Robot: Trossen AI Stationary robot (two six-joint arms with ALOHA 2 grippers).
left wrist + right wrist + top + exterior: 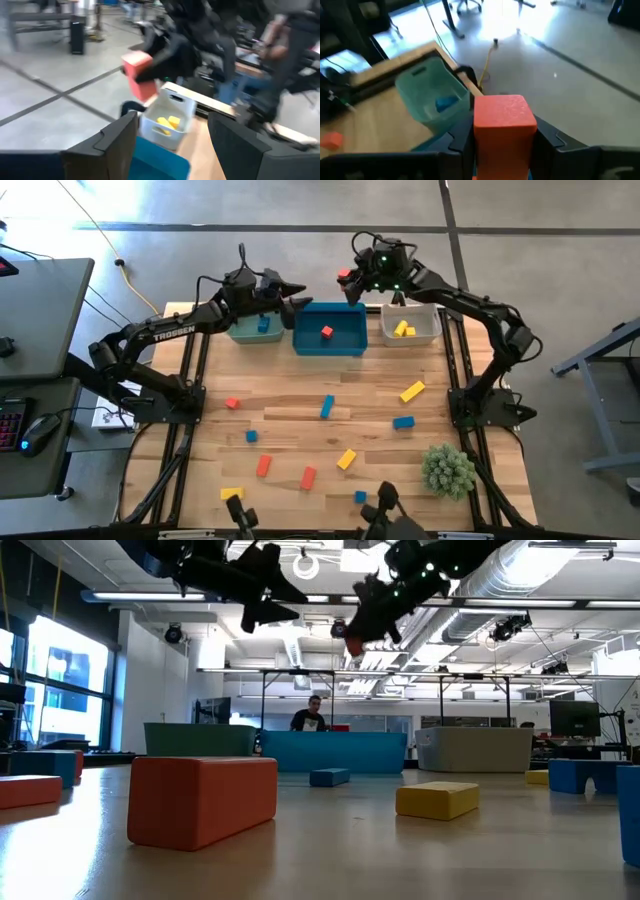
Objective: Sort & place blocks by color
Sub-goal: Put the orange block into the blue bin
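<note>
Over the bench's (300, 415) far edge: right hand (352, 284) clamps a red block (344, 275) above the blue bin's (329, 343) rim.
Left hand (296, 298) gapes wide, empty, beside the teal bin (245, 332).

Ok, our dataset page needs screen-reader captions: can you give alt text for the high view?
Seen from above, the right gripper holds a red block over the far edge of the blue bin, while the open left gripper hovers by the teal bin. Red, yellow and blue blocks lie scattered on the wooden table.
</note>
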